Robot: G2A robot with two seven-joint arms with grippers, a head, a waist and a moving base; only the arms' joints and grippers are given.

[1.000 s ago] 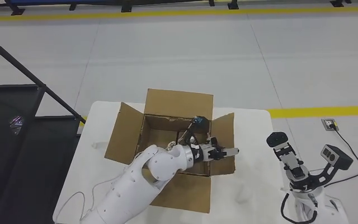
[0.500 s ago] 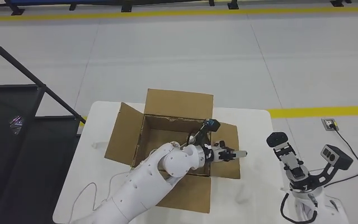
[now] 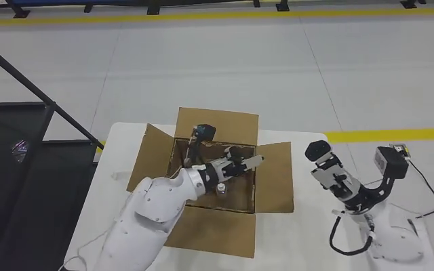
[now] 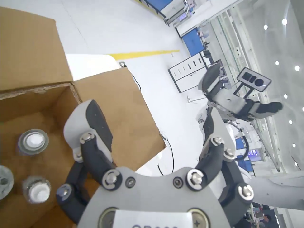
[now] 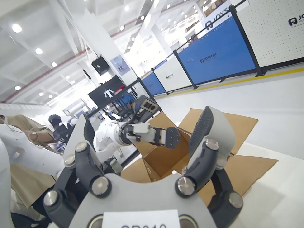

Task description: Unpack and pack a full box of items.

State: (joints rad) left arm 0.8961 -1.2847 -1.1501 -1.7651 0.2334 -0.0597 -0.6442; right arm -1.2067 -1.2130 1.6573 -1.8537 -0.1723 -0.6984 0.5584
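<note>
Cardboard box [image 3: 274, 177] holds round-capped bottles [image 4: 33, 141].

You saw the brown cardboard box [image 3: 217, 126] standing upright on the white table [image 3: 108, 196], its four flaps folded outward. Inside it, white-capped bottles [image 4: 33, 141] stood upright on its floor.

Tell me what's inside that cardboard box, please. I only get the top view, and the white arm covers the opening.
Observer: The left wrist view shows one bottle and a second bottle, white caps up, standing inside the box.
Operator: Is that arm's pincer holding anything?
Observer: No, the left pincer is open and empty.
Operator: And the other arm?
Observer: Its wrist view shows the right pincer open too, holding nothing.
</note>
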